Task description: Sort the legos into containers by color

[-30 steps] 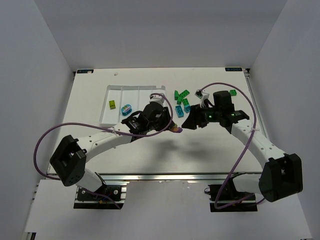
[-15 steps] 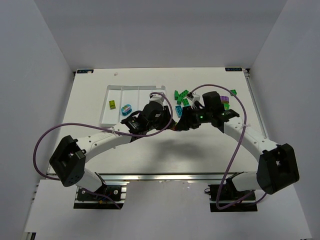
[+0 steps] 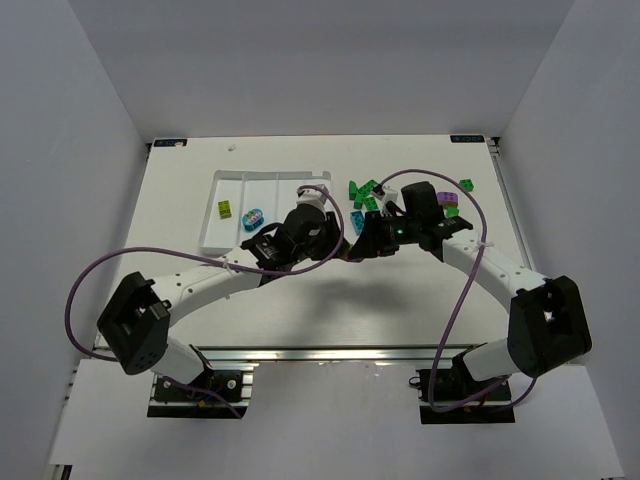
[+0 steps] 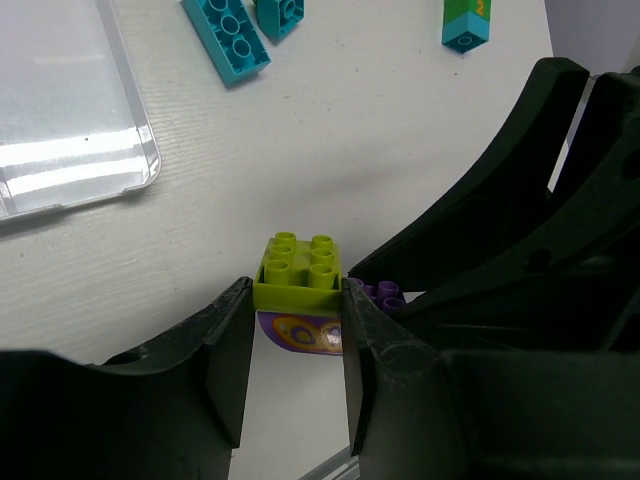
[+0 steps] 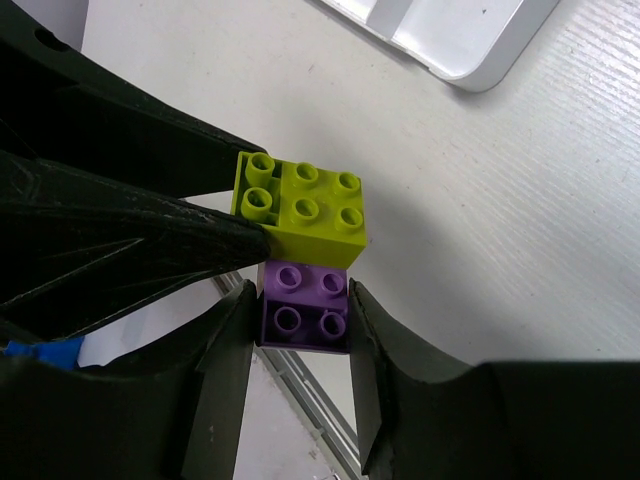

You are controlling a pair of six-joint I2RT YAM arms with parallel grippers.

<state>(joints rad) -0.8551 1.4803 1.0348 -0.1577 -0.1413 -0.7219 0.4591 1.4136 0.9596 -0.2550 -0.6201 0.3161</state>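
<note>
In the top view, a shallow white tray (image 3: 272, 188) with four long ridged compartments is seen on a white table (image 3: 300, 310), which is enclosed by plain pale grey walls (image 3: 90, 90). Toward the tray's left end a lime brick (image 3: 227, 209) and a teal brick (image 3: 253, 216) are laid side by side. A green and teal cluster (image 3: 365, 195) is scattered just right of the tray, and a purple and green group (image 3: 450, 200) lies farther right. The left gripper (image 3: 343, 253) and right gripper (image 3: 366, 246) are brought tip to tip off the tray's near right corner, where their jaws cannot be made out. In the left wrist view, a studded yellow-green brick (image 4: 300, 262) is clamped between the narrowed fingers of the left gripper (image 4: 297, 300). A purple brick (image 4: 303, 335) with a printed yellow pattern is fixed beneath it, and the tray's rounded corner (image 4: 130, 165) is seen at the upper left. In the right wrist view, the purple brick (image 5: 305, 305) is pinched on both sides by the right gripper (image 5: 303, 320). The yellow-green brick (image 5: 305, 200) is seated on it, between it and the tray (image 5: 470, 50).
</note>
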